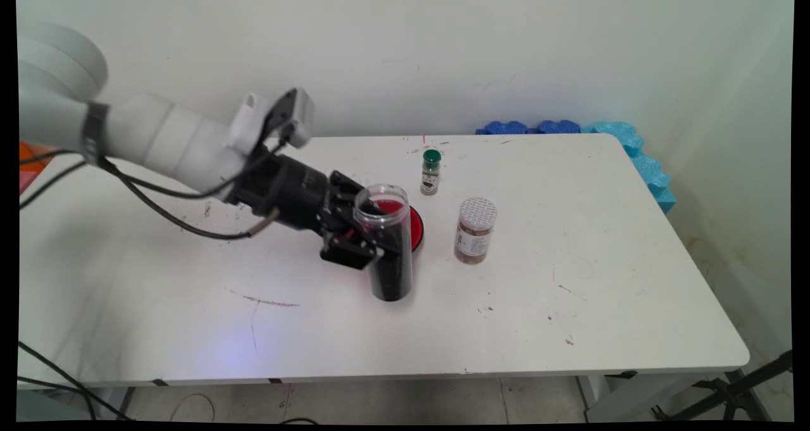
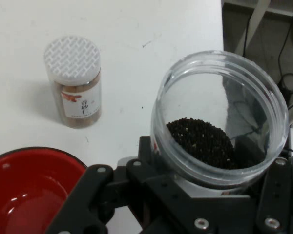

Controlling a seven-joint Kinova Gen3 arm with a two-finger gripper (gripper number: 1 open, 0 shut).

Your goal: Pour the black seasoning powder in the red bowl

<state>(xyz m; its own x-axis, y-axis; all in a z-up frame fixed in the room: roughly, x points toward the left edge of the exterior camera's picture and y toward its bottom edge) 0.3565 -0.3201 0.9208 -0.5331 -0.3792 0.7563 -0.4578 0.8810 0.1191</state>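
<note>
Gripper: Your black two-finger gripper was pinching an open clear jar from the side, near its upper half.
Held thing: The jar had no lid and was filled most of the way with fine black grains. Its base looked to be touching or just above the white table; you could not tell which.
Beside it: A red bowl sat just behind the jar, partly hidden by it. In the hand view the bowl lay to the lower left and looked empty.
Farther out: A brown spice jar with a white patterned lid stood upright to the right of the bowl. A small bottle with a green cap stood upright behind them, nearer the wall.
Step in hand: You appeared to have the jar gripped and upright, with nothing spilled.
Count: One gripper, one open jar, one bowl, one lidded spice jar, one green-capped bottle.
Edge of scene: Blue foam pieces lay along the table's far right corner.
</note>
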